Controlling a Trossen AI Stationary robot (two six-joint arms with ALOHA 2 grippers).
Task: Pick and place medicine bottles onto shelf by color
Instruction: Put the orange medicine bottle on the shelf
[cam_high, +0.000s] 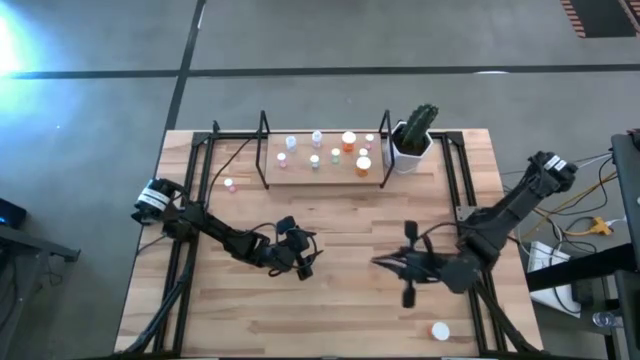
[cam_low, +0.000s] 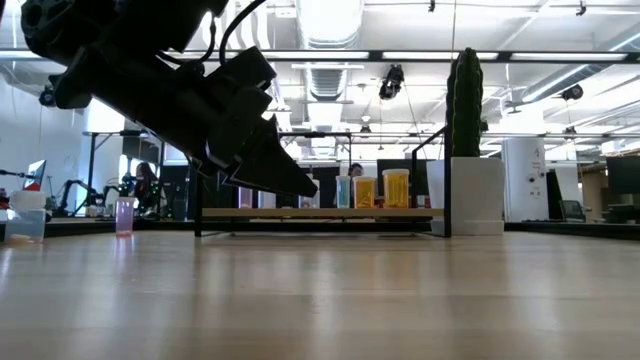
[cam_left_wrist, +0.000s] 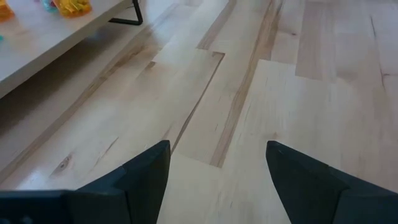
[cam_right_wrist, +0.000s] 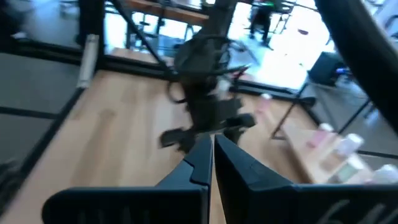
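White-capped medicine bottles (cam_high: 349, 143) stand on light-wood shelf (cam_high: 300, 175).

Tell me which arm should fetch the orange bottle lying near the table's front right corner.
Right. Its hand sits on that half of the table, much nearer the orange bottle. The left hand, open and empty, would have to cross past the right arm.

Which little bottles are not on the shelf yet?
Three: the pink bottle on the table left of the shelf, the clear bottle farther left, and the orange bottle at the table's near edge, nearest the right gripper. The others stand on the shelf.
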